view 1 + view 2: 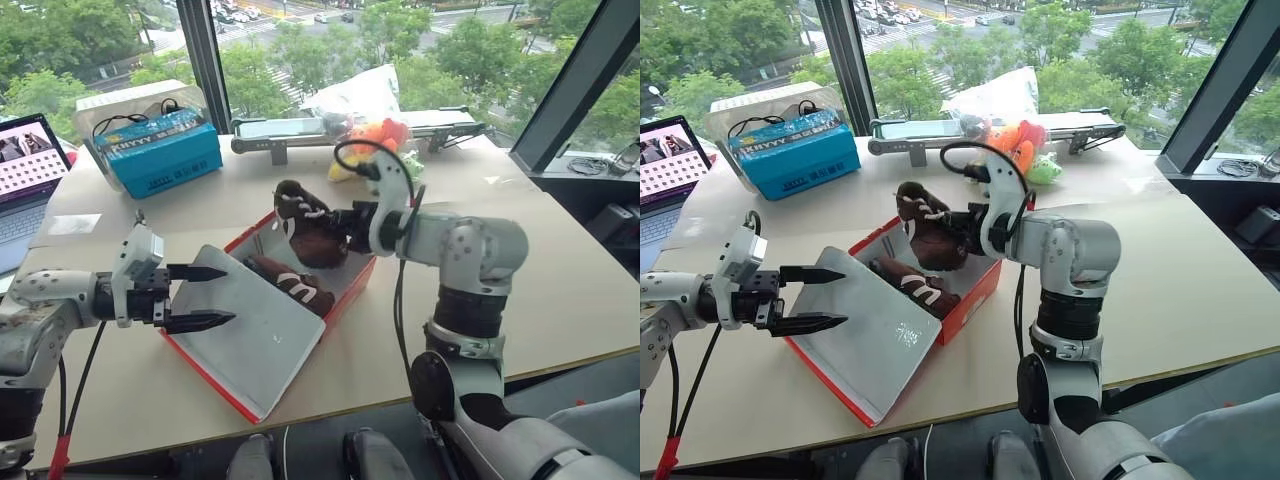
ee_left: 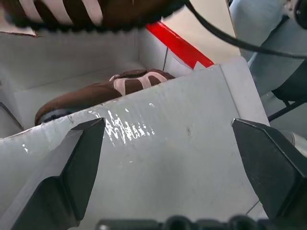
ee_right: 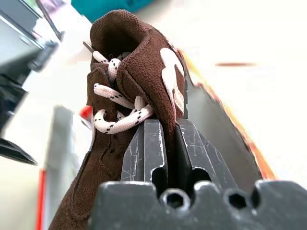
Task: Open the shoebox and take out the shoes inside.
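Head views (left and right eye, same scene): the shoebox (image 1: 345, 285) sits on the desk (image 1: 560, 270) with its lid (image 1: 255, 335) swung fully open toward the robot, grey-white inside facing up, so the opening step reads as done. The right hand (image 1: 338, 228) is clamped on the first shoe (image 1: 312, 232), which hangs clear above the box's far end, heel collar up and toe down. The second shoe (image 1: 292, 281) lies in the bottom of the box, untouched. The left hand (image 1: 213, 296) has its fingers spread apart at the lid's near-left edge, both fingertips above the panel; whether it presses the lid cannot be judged from here. Behind the box: a blue box (image 1: 163, 152) and plush toys (image 1: 375, 140), well apart from the work. Left wrist view: the two spread fingers frame the lid's inner face; beyond its edge the second shoe (image 2: 100, 91) rests in the box, with the sole of the lifted shoe above it. Right wrist view: the fingers (image 3: 146, 151) are pinched shut on the side wall of the first shoe just beside the laces (image 3: 115, 108); grip looks firm. Judgement: roughly halfway. Lid open, one shoe out of the box but not yet set down; the other is left to fetch.
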Tool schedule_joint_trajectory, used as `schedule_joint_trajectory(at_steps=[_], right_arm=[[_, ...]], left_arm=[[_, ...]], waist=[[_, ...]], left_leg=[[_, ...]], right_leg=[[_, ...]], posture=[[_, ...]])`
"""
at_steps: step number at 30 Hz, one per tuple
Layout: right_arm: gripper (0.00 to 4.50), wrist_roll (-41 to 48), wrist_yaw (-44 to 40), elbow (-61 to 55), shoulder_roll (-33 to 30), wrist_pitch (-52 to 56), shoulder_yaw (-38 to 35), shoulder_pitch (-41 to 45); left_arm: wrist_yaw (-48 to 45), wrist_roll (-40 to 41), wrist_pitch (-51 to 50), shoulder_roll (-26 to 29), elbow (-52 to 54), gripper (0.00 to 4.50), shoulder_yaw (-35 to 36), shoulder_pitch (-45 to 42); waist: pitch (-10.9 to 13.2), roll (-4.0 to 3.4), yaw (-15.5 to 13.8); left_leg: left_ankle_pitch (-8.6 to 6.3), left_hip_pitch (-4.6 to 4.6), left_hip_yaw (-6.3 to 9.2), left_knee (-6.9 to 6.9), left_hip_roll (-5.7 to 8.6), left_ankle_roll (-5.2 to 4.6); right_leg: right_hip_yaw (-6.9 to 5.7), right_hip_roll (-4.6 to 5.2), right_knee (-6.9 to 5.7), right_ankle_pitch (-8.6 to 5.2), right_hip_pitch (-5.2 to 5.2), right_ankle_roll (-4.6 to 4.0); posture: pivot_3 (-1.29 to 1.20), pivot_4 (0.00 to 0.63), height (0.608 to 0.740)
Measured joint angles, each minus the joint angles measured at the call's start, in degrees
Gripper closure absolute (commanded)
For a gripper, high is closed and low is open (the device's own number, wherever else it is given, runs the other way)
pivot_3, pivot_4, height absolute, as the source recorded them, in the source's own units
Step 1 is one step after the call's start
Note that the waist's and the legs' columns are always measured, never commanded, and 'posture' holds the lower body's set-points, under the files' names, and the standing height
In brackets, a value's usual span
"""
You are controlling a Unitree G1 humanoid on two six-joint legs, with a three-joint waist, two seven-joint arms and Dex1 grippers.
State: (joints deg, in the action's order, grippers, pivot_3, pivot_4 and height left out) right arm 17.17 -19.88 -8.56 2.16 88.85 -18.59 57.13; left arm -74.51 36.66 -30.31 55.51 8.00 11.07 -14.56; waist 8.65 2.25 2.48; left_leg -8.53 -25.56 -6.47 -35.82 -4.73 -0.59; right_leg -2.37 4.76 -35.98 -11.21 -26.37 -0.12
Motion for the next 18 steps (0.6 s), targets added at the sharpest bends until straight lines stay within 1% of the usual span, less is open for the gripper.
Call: schedule_joint_trajectory(at_steps=[3,5,6,7,8,9,10,12,14,18], right_arm=[[4.31,0.4,1.0,0.0,1.0,2.0,-2.4,0.2],[4.31,0.3,2.1,1.6,-1.5,1.6,-4.7,1.5],[4.31,-0.1,2.7,3.4,-4.6,-0.4,-5.1,2.0],[4.31,-0.6,3.1,5.6,-8.2,-2.7,-5.5,2.5],[4.31,-1.6,3.7,8.2,-12.3,-5.7,-6.7,2.6],[4.31,-1.9,3.8,9.4,-14.0,-6.9,-6.9,2.5],[4.31,-2.9,3.7,12.2,-18.0,-9.9,-6.9,2.4],[4.31,-4.0,3.5,15.8,-22.8,-14.4,-5.5,1.5],[4.31,-4.9,2.5,20.3,-26.1,-19.0,-3.9,-0.4],[4.31,-5.9,1.2,29.8,-28.3,-25.8,-0.9,-4.2]], left_arm=[[-0.1,-0.5,0.0,0.0,0.0,0.00,0.0,-0.3],[-0.1,-0.5,0.0,0.0,0.0,0.00,0.0,-0.4],[-0.2,-0.5,0.0,0.0,0.0,0.00,0.0,-0.4],[-0.2,-0.5,0.0,0.0,0.0,0.00,0.0,-0.4],[-0.2,-0.5,0.0,0.0,0.0,0.00,0.0,-0.3],[-0.2,-0.5,0.0,0.0,0.0,0.00,0.0,-0.3],[-0.3,-0.5,0.0,0.0,0.0,0.00,0.0,-0.3],[-0.3,-0.5,0.0,0.0,0.0,0.00,0.0,-0.3],[-0.2,-0.6,0.0,0.0,0.0,0.00,0.0,-0.3],[-0.2,-0.6,0.0,0.0,0.1,0.00,0.0,-0.3]], waist=[[0.0,-0.02,0.0],[0.0,-0.03,-0.2],[0.0,-0.04,-0.4],[0.1,-0.05,-0.6],[0.1,-0.05,-0.8],[0.1,-0.06,-1.0],[0.2,-0.14,-1.2],[0.2,-0.22,-1.1],[0.2,-0.22,-0.7],[0.2,-0.22,0.1]], left_leg=[[0.00,-0.07,0.00,-0.05,0.01,0.00],[0.00,-0.08,0.00,-0.08,0.06,0.01],[0.00,-0.08,0.00,-0.10,0.09,0.03],[0.00,-0.08,-0.02,-0.09,0.16,0.05],[-0.01,-0.09,-0.04,-0.08,0.24,0.06],[-0.01,-0.09,-0.07,-0.08,0.32,0.08],[-0.03,-0.11,-0.13,-0.07,0.38,0.10],[-0.02,-0.13,-0.15,-0.06,0.42,0.09],[0.00,-0.13,-0.15,-0.03,0.40,0.06],[0.23,-0.10,-0.11,0.00,0.38,-0.33]], right_leg=[[0.00,0.01,0.01,0.02,-0.01,0.02],[0.00,0.07,0.03,0.03,0.01,0.04],[-0.03,0.12,0.06,0.01,0.05,0.02],[-0.07,0.24,0.14,-0.13,0.08,-0.18],[-0.13,0.39,0.16,-0.13,0.10,-0.16],[-0.13,0.49,0.16,-0.13,0.09,-0.13],[-0.05,0.55,0.24,-0.07,0.08,-0.02],[0.03,0.56,0.29,-0.06,0.06,0.06],[0.05,0.48,0.28,-0.10,0.07,0.07],[0.05,0.40,0.17,0.01,0.07,0.36]], posture=[[0.00,0.150,0.736],[0.00,0.150,0.736],[0.00,0.150,0.736],[0.00,0.150,0.736],[0.00,0.150,0.736],[0.00,0.150,0.736],[0.00,0.150,0.736],[0.00,0.150,0.736],[0.00,0.150,0.736],[0.00,0.150,0.736]])
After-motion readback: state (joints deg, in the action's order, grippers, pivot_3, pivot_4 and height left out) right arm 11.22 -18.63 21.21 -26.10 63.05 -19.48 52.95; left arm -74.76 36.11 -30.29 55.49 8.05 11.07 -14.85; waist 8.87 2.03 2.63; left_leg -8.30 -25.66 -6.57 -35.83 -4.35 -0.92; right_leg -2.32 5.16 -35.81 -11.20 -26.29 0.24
